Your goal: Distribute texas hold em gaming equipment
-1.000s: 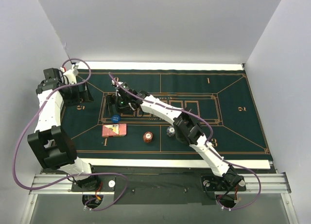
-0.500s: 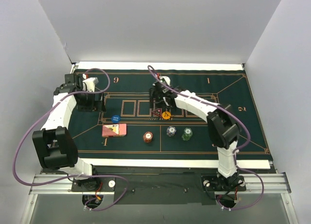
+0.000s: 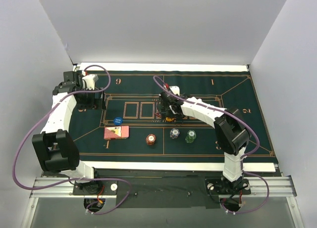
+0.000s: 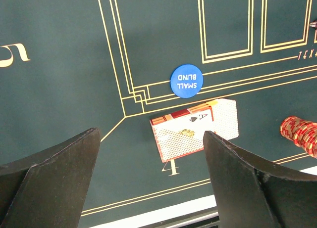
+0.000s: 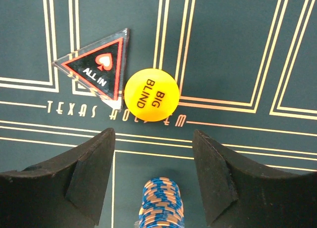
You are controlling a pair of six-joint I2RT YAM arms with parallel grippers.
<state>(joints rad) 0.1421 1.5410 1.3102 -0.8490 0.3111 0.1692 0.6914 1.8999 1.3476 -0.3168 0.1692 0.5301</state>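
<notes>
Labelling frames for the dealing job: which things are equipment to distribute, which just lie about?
To distribute: card deck, Small Blind disc, Big Blind disc, All In marker, red chips, green chips, blue chips.
Lying about: felt mat, purple cables.

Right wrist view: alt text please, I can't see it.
The open right gripper frames a yellow BIG BLIND disc on green felt, a triangular ALL IN marker beside it. A blue chip stack stands between the fingers.
</notes>
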